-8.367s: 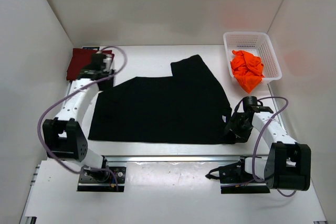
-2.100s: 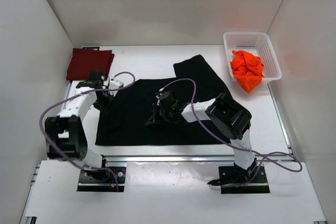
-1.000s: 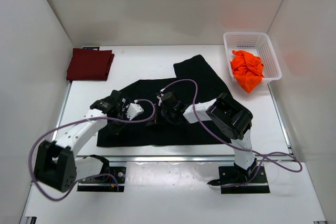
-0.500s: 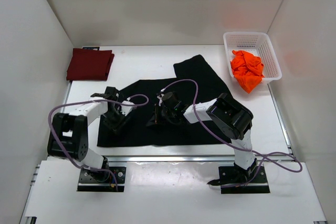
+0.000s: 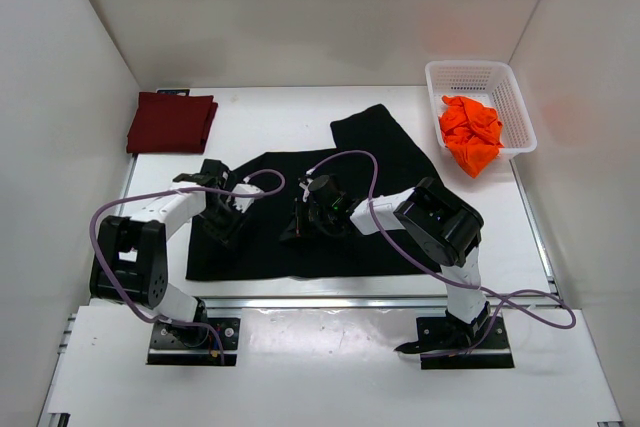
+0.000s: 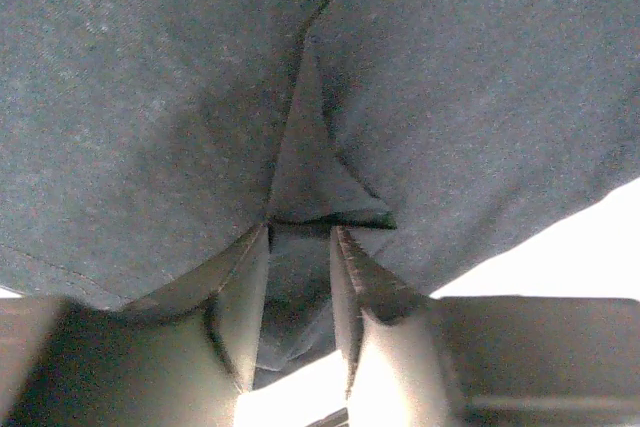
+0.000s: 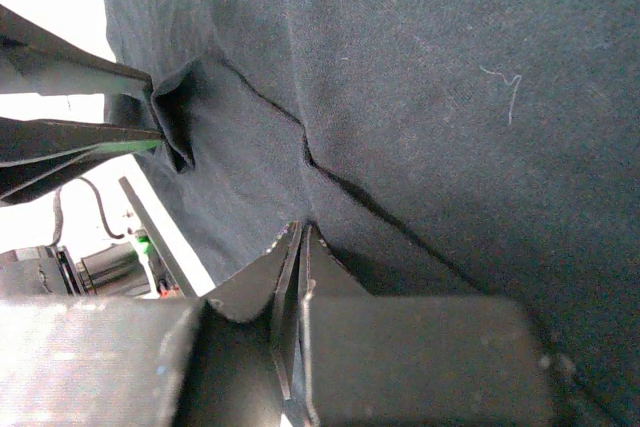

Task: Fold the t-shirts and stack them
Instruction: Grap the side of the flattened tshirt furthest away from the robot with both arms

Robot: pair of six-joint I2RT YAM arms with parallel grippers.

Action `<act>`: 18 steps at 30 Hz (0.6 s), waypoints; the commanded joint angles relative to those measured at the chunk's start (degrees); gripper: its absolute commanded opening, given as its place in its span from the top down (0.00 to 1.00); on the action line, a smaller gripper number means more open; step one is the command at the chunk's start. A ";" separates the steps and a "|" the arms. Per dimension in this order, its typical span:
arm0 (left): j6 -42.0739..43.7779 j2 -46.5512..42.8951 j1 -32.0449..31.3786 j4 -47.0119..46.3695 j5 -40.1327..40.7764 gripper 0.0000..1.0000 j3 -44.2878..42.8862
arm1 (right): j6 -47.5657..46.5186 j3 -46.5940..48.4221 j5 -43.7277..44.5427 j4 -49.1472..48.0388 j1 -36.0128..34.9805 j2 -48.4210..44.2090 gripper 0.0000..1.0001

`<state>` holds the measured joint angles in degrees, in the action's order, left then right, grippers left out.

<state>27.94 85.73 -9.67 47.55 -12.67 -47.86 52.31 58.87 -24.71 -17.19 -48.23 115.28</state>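
Between bare white walls (image 5: 300, 7), a white table (image 5: 280, 117) holds shirts.

We see a white table (image 5: 280, 117) enclosed by plain white walls (image 5: 300, 7) on three sides. At its far right corner sits a white plastic mesh basket (image 5: 512, 97) — rectangular, its long side running toward the back.

My 2 arms (image 5: 170, 209) are white with black joints and purple wires. The big shirt (image 5: 330, 197) under me is plain black. At 10 o'clock is a dark red shirt (image 5: 170, 123). At 2 o'clock, a bright orange shirt (image 5: 470, 132) sits in a white mesh basket (image 5: 495, 78).
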 commanded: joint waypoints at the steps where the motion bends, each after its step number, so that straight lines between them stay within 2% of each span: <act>1: -0.43 -1.70 -0.70 -0.62 -1.04 0.59 -0.40 | -2.57 -1.92 2.91 5.32 0.59 -0.32 1.00; 6: -2.28 -4.61 -1.75 -0.44 -0.34 0.70 -1.98 | -2.30 -2.27 2.39 5.41 0.68 0.55 1.00; 8: -1.93 -4.70 -2.63 0.61 0.01 0.82 -2.24 | -2.39 -2.09 2.64 5.41 0.77 -0.06 1.00; 11: -2.54 -4.44 -2.81 0.44 0.62 0.92 -0.93 | -2.66 -1.74 2.03 5.67 1.03 -0.06 1.00; 15: -2.28 -3.91 -1.23 2.10 -0.60 0.94 -1.71 | -2.66 -2.88 2.38 5.24 1.03 -0.94 1.00; 18: -2.89 -4.78 1.05 3.26 1.67 0.95 -3.47 | -2.48 -3.24 2.21 5.06 1.03 -1.11 1.00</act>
<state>25.76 83.15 -10.50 49.78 -12.29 -48.56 52.31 57.76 -25.32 -17.21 -47.68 114.63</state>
